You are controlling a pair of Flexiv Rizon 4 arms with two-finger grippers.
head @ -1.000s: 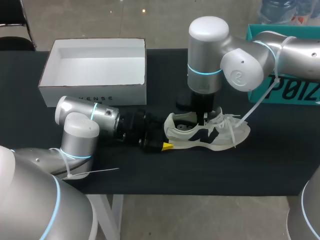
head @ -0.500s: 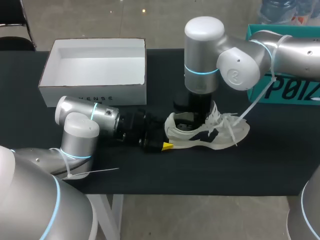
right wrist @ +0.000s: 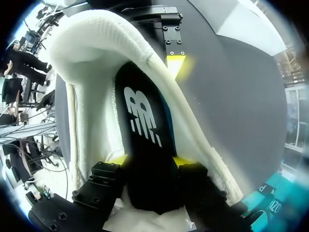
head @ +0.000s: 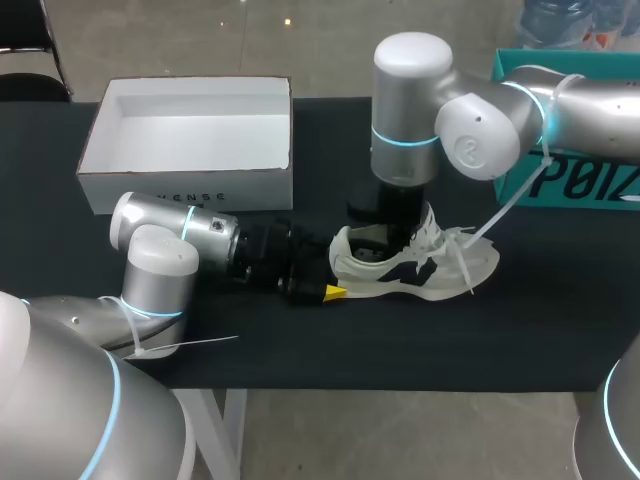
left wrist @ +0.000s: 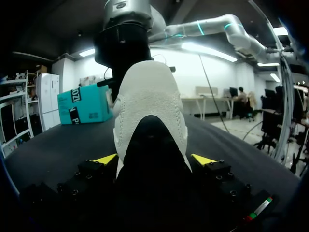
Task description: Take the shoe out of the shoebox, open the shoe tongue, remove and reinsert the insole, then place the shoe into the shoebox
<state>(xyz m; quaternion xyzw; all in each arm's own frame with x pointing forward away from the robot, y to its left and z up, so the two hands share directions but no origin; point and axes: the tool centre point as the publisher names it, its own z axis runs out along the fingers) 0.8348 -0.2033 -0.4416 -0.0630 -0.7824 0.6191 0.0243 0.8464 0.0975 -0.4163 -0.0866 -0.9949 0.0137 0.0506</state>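
White mesh sneaker [head: 445, 285] with a dark side logo stands on its sole on the black table [head: 400, 345] in the head view. It is out of the open white cardboard shoebox [head: 190, 190], which sits well apart at ten o'clock from it. A teal box [head: 575, 190] lies at two o'clock. The left gripper [head: 335, 288] meets the heel from nine o'clock. The right gripper [head: 400, 235] comes down into the shoe's opening, its tips hidden there.

From the left wrist, the heel fills the gap between the yellow-tipped fingers [left wrist: 107, 158]. Both press against its sides, so this claw is clamped on the sneaker.

From the right wrist, a black insole [right wrist: 142, 121] with a white logo runs from between the fingers [right wrist: 181, 162] ahead into the shoe. The narrowly parted claw pinches its near end from both sides.

The insole step looks to be in hand, though whether it is coming out or going in cannot be told. Either way, the next move calls for travel along the shoe's length with the heel held firm, so the insole slides without buckling.
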